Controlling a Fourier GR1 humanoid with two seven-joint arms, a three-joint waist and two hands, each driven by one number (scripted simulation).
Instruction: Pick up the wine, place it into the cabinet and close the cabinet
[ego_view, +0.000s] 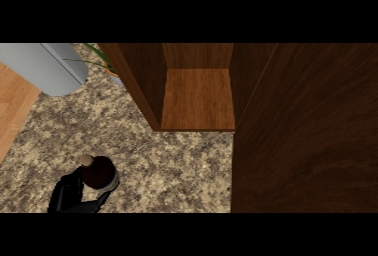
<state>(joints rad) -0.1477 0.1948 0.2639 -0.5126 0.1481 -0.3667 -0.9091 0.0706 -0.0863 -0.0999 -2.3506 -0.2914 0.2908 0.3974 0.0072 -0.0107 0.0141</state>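
The wine bottle (98, 171) is dark with a pale cork top and stands at the lower left of the speckled stone counter (177, 160). My left hand (69, 194) comes in from the lower edge, and its black fingers curl round the bottle's lower part and hide it. Further back, right of the bottle, the wooden cabinet (198, 100) stands open and its bare shelf shows. Its dark door (310, 135) is swung out and fills the right side of the view. My right hand does not show.
A grey cylinder (50, 67) lies at the back left, with green plant leaves (100, 60) beside it. A lighter wooden surface (13, 107) borders the counter on the left. The cabinet's left wall (139, 85) juts toward the bottle.
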